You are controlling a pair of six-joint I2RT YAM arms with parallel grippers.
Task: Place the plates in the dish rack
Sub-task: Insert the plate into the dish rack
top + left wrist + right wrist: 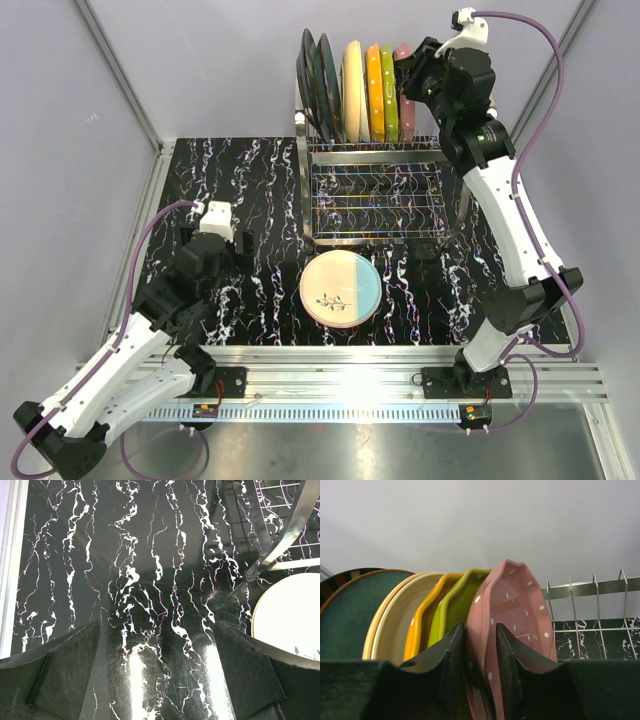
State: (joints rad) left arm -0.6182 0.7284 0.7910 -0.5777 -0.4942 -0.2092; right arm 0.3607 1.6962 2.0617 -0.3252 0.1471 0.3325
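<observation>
The chrome dish rack (375, 190) stands at the back of the table. Several plates stand upright in it: two dark ones (316, 85), a cream one (352, 90), an orange one (374, 95), a green one (389, 100) and a pink dotted plate (404, 55). My right gripper (412, 82) is opening around the pink plate's rim (515, 605), one finger on each face, beside the green plate (452, 605). A pale blue-and-cream sprig plate (341, 289) lies flat in front of the rack. My left gripper (236, 250) is open and empty, well above the table to the left of that plate (292, 615).
The table top is black marble-patterned (230, 190). Grey walls close in the back and both sides. The rack's tubular end frame (285, 535) shows at the left wrist view's upper right. Bare rack tines (595, 605) stand to the right of the pink plate.
</observation>
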